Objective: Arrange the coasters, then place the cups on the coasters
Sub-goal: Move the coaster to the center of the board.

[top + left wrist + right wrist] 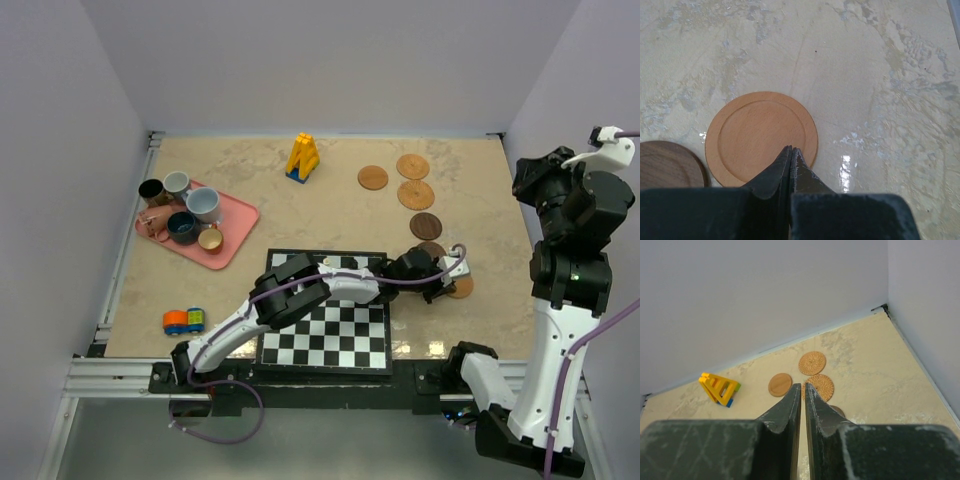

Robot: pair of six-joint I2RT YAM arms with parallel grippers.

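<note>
text: none readable | labels: none (toy car (183,321) too small)

One coaster (761,137) is light tan, the second coaster (667,165) dark brown. The tray (238,217) is pink, the chessboard (330,345) black-and-white checked, the table (320,205) beige marbled.

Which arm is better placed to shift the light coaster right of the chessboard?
Left. The left gripper, shut, sits right at the light coaster's edge; the right gripper, also shut, hangs high up, far from it.
</note>
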